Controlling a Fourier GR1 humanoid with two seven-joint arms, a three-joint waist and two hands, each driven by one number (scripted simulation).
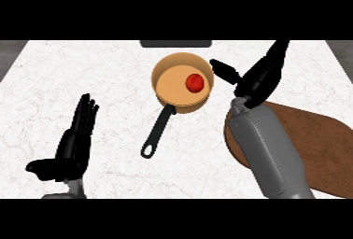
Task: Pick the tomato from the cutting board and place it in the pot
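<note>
Tomato (196,82) is what you are after, and you can see it lying inside the pot (173,95), a little right of the middle of the tan floor. You have one tomato and one pot, and the pot's black handle (157,133) runs down and to the left across the marble counter (103,70). To the right you have one brown cutting board (321,140), with the grey right forearm lying across its left part and hiding only part of that edge. Your right hand (257,77) hangs just beside the pot's right rim, fingers straight and spread, thumb pointing toward the pot, holding nothing. Your left hand (77,135) rests at the lower left, well apart from the pot, fingers straight and pointing up. One dark panel (176,44) sits at the counter's far edge behind the pot.
</note>
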